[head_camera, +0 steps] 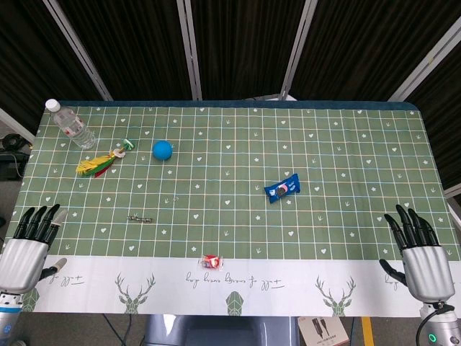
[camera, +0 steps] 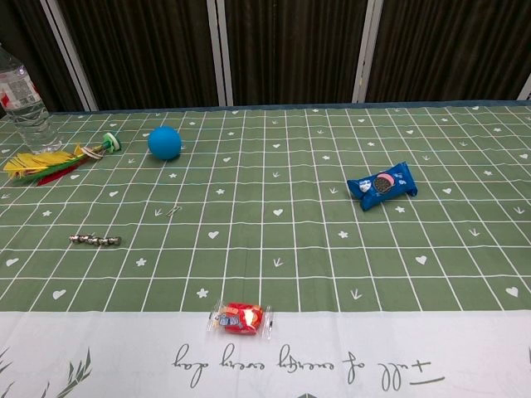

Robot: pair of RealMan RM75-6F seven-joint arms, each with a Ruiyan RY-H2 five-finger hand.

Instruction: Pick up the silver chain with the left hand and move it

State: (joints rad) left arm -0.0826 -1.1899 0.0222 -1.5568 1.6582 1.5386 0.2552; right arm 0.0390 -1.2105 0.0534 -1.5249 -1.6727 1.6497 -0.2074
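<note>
The table (head_camera: 238, 180) wears a green cloth printed with a white grid, small hearts and sprigs, ending at the near edge in a white band with deer heads and looping script. The silver chain (head_camera: 139, 218) lies stretched flat on the green, a short line of knobbly metal links that catch the light; in the chest view (camera: 95, 240) its beads read as small shiny lumps.

Taking the chain as the marker: the left hand (head_camera: 27, 245) rests well to its left at the table's near corner, palm shell smooth pale metal, its dark fingers (head_camera: 37, 220) straight, slightly apart and holding nothing. The right hand (head_camera: 420, 256) is far to the chain's right at the opposite near corner, with the same silver shell, its black fingers (head_camera: 409, 225) fanned apart and empty. Neither hand appears in the chest view.

Beyond the chain, toward the far edge, sits a round, matte blue ball (camera: 164, 142). Left of the ball is a feathered toy (camera: 50, 162) with flat yellow, red and green plumes, and further left a clear ribbed plastic bottle (head_camera: 70, 125) with a white cap. Right of the chain lies a glossy blue crinkled snack packet (camera: 382, 184). Nearer than the chain, on the white band, a small red sweet (camera: 241, 317) sits in a clear twisted wrapper.
</note>
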